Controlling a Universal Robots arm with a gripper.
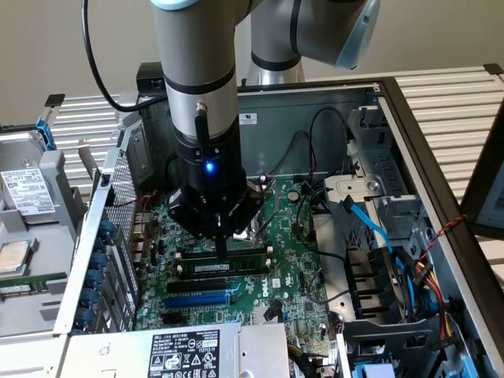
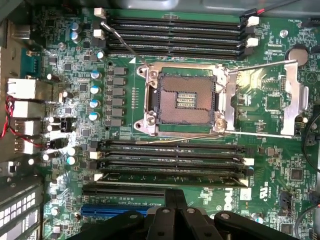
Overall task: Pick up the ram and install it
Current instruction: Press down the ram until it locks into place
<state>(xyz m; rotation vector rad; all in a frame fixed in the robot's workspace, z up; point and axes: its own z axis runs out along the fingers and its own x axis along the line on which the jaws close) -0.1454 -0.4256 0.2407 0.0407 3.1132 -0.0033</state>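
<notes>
Pincer [image 1: 223, 253], shut, presses the ram [image 1: 223, 267] seated between black slots [image 1: 206, 282].

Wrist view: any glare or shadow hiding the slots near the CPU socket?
Wrist view: a bright glare patch sits on the socket's metal frame; the black slots read clearly. The gripper darkens the nearest board edge. Exterior view: the arm shades the ram, and its blue light glows.

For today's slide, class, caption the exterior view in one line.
Shut gripper presses on the green ram seated in a black motherboard slot inside the open computer case.
</notes>
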